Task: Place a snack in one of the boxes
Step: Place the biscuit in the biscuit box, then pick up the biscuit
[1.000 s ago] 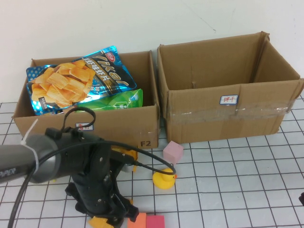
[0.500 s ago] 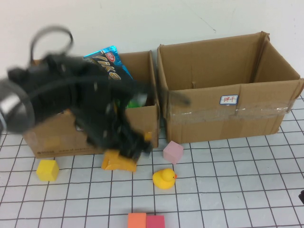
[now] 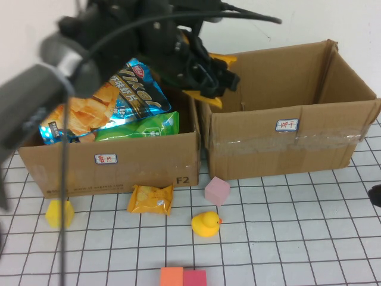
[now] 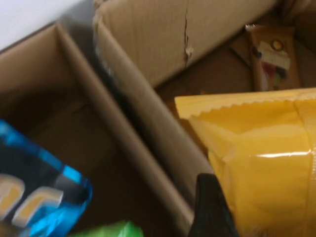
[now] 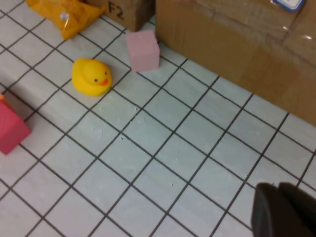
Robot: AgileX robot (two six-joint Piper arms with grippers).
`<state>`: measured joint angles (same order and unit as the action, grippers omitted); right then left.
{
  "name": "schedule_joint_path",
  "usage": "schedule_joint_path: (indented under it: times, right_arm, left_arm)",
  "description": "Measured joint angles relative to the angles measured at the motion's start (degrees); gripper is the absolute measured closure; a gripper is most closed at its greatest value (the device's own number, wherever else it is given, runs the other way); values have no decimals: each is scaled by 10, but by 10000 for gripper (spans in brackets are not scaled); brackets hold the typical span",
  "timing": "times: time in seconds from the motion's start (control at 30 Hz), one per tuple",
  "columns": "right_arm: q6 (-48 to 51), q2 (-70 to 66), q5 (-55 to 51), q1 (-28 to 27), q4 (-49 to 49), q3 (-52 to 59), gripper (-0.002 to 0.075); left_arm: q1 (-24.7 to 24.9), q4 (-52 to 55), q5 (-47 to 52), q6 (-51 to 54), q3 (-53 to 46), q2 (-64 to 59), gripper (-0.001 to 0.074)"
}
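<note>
Near edge of the counter (image 3: pixel 297 238), about 6 o'clock in the high view: orange block (image 3: pixel 171 276) touching a red block (image 3: pixel 194 277). A bit farther in, yellow duck (image 3: pixel 206 224), pink cube (image 3: pixel 216 190), yellow cube (image 3: pixel 59 213). One orange snack bag (image 3: pixel 151 198) lies flat on the counter just in front of the left box (image 3: pixel 119 164), not boxed.

Right end effector (image 5: pixel 281 212) is parked high at 4 o'clock, only its dark tip shows at the frame edge in the high view; fingers pressed together, holding nothing, not touching any item.

Farther back: left box at 10 o'clock already carries a blue chip bag (image 3: pixel 101 104) and a green bag (image 3: pixel 140 126). Right box (image 3: pixel 286 128) at 2 o'clock, open top; the left wrist view shows a brown packet (image 4: pixel 271 57) lying on its floor.

Left end effector (image 3: pixel 205 77) is up high at 12 o'clock, over the shared wall between the two boxes, leaning toward the right box. It grips a yellow snack pouch (image 4: pixel 266 163), jaws partly apart around the pouch, one dark finger (image 4: pixel 210 207) lying against it. Pouch hangs above the near-left corner of the right box, not touching the cardboard as far as I can see.

Progress, my read: pick done, carry nearly done, release not done. Left: move fully over the right box's opening, let the pouch go, pull away. Risk: pouch edge catching the box wall, since it sits right above it.
</note>
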<state>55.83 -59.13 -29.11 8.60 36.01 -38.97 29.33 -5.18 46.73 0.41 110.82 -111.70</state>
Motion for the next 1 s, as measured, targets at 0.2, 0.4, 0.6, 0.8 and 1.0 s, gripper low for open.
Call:
schedule_joint_path:
  times: [0.2, 0.4, 0.6, 0.8, 1.0]
  right_arm:
    - [18, -42, 0, 0, 1, -2, 726]
    - [25, -71, 2, 0, 2, -2, 726]
    - [26, -78, 3, 0, 3, -2, 726]
    - [26, -78, 3, 0, 3, -2, 726]
    - [27, -78, -9, 0, 4, -3, 726]
  left_arm:
    - [0, 2, -36, 4, 90, -98, 341]
    - [0, 12, -97, 12, 115, -147, 340]
    - [0, 10, -94, 31, 121, -151, 130]
    - [0, 15, -11, 38, 199, -153, 195]
    - [0, 48, 50, 22, 243, -98, 538]
